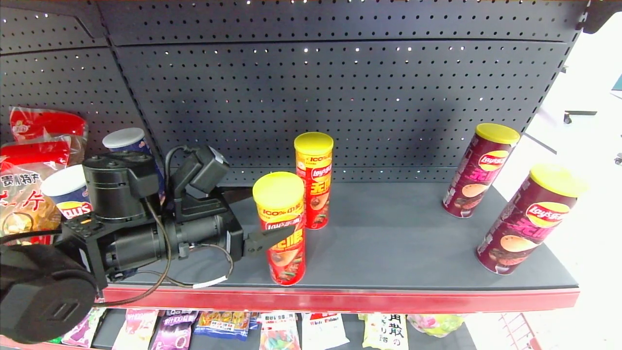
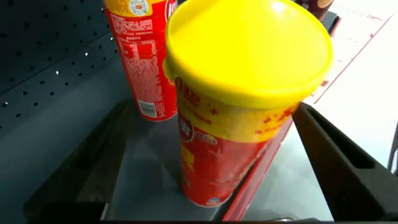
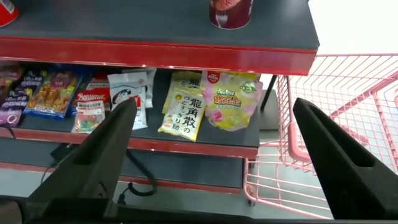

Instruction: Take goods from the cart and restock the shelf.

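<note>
The left gripper (image 2: 210, 107) sits with its fingers spread wide on either side of a red, yellow-lidded chip can (image 1: 286, 262), not clamped on it. The can stands upright near the front edge of the shelf (image 1: 388, 233), with a second red can (image 1: 314, 180) just behind it. The right gripper (image 3: 214, 102) hangs with its fingers apart near the pink cart (image 3: 348, 124).

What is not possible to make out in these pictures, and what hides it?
Head view: far finger of the left gripper, behind the front red can.
Head view: the blue cans, partly behind the left arm.
Right wrist view: inside of the pink cart, cut off by the picture edge and the right gripper.
</note>
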